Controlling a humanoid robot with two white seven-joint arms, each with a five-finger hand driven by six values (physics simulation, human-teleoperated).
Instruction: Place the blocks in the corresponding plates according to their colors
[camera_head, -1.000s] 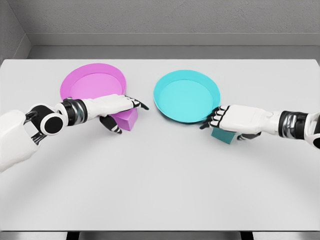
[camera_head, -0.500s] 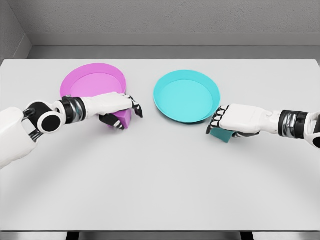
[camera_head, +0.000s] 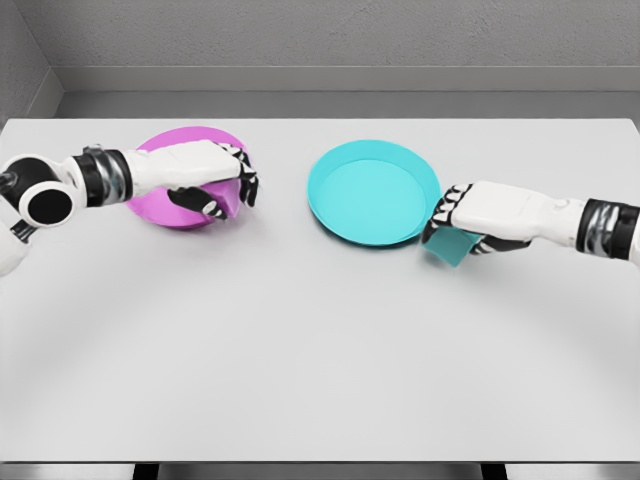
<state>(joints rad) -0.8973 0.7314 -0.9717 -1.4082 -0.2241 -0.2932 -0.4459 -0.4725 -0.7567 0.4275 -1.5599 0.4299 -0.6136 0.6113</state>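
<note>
My left hand (camera_head: 222, 188) is shut on the magenta block (camera_head: 227, 197) and holds it lifted over the right part of the magenta plate (camera_head: 152, 202), which the arm largely covers. My right hand (camera_head: 452, 222) is shut on the teal block (camera_head: 449, 245), held tilted just off the table. It sits at the lower right rim of the teal plate (camera_head: 370, 190). Only a small part of each block shows between the fingers.
Both plates stand on a white table (camera_head: 320, 340) with a grey wall behind it. The table's front edge runs along the bottom of the view.
Both hands closed on their blocks and lifted them. The left hand carried the magenta block up and left over its plate. The right hand rose slightly toward the teal plate's rim.
</note>
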